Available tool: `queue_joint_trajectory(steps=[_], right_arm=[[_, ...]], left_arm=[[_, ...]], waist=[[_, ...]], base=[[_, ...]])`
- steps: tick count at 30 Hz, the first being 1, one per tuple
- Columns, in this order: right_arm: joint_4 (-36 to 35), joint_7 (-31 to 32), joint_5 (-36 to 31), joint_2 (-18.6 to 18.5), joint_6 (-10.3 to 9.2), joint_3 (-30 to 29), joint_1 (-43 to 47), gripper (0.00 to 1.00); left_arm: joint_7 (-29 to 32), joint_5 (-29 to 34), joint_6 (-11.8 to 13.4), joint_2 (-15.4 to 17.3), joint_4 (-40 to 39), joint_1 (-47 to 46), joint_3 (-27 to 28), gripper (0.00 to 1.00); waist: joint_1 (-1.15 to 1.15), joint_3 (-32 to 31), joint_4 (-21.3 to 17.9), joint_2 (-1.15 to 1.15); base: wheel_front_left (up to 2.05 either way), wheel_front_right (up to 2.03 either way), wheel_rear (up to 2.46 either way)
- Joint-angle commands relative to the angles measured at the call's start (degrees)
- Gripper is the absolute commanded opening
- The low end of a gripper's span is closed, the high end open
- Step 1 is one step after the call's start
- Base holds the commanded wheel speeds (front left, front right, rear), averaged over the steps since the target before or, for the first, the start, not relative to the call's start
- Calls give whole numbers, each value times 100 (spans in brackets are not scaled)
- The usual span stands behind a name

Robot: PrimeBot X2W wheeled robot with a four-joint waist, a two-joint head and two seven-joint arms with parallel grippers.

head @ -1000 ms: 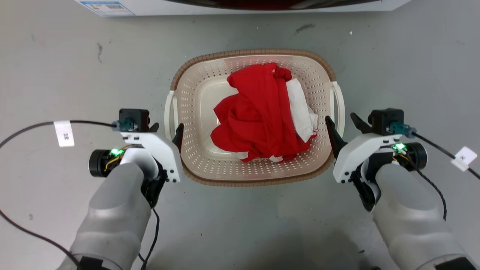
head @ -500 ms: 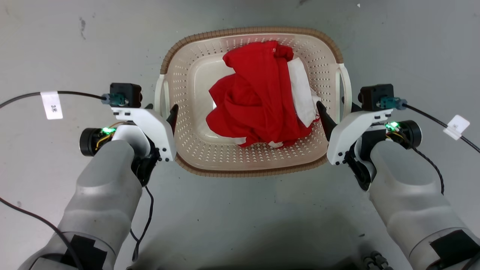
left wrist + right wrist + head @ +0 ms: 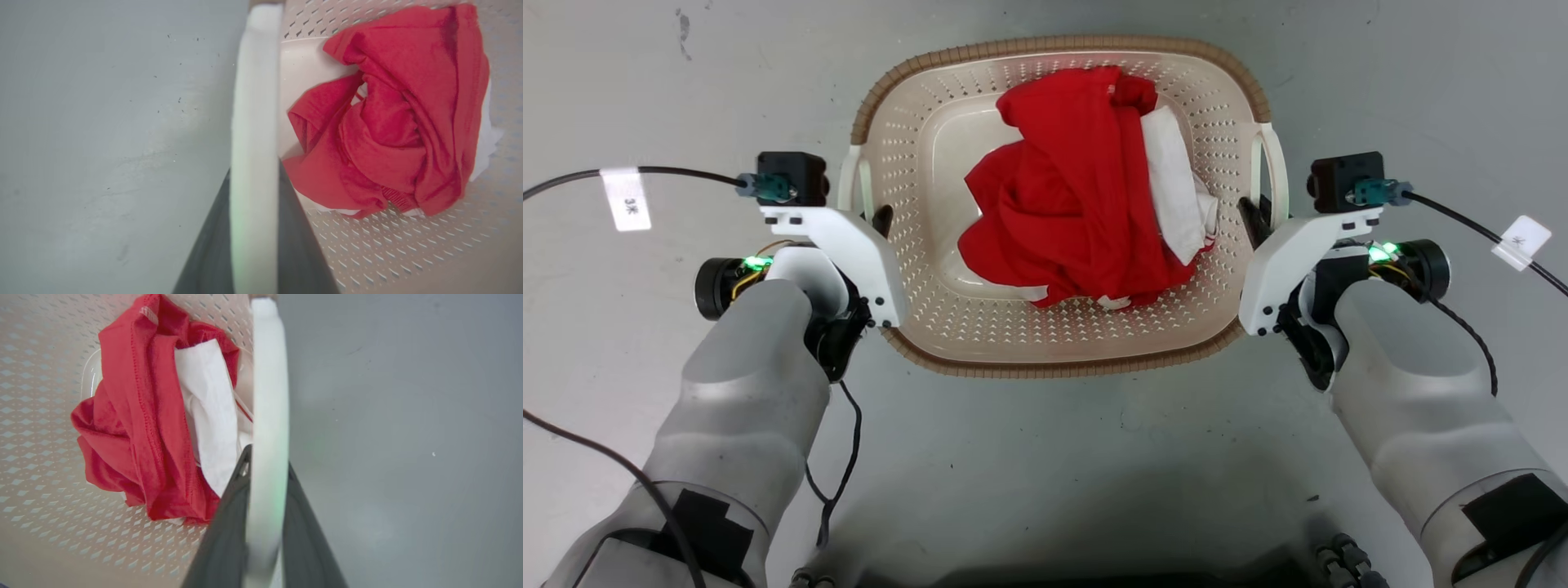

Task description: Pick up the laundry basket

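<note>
The laundry basket (image 3: 1054, 369) is cream with perforated walls and a brown woven-look rim, and sits centred between my arms in the head view. Red clothes (image 3: 1070, 220) and a white cloth (image 3: 1172, 192) lie inside it. My left gripper (image 3: 870, 214) is shut on the basket's white left loop handle (image 3: 848, 175). In the left wrist view that handle (image 3: 255, 102) runs between the two dark fingers of the left gripper (image 3: 255, 169). My right gripper (image 3: 1262, 214) is shut on the right loop handle (image 3: 1278, 167), which in the right wrist view (image 3: 269, 396) passes between the right gripper's (image 3: 267, 457) fingers.
Grey concrete floor (image 3: 1045, 474) lies all around the basket. A black cable with a white tag (image 3: 625, 200) trails off the left wrist, and another tagged cable (image 3: 1521, 241) off the right. Dark parts of my base (image 3: 1343, 563) show at the bottom edge.
Both grippers moved down a little and shut on its side handles. The head view shifted: the washer's edge left the top, and the basket now looks larger and nearer.
</note>
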Motion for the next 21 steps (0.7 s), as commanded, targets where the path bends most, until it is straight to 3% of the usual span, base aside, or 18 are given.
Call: queue_joint_trajectory(steps=[1,12,21], right_arm=[[-7,21,33,61,22,49,-93,0],[85,203,357,67,25,347,17,0],[183,708,597,41,26,505,213,0]], left_arm=[[8,-36,8,6,-8,-50,-33,0],[294,-654,-6,-35,-166,120,-452,0],[598,-1112,-9,-117,-119,260,-765,0]], waist=[[0,-3,3,0],[0,-246,20,0],[0,-986,45,0]], base=[[0,0,0],[0,0,0],[0,0,0]])
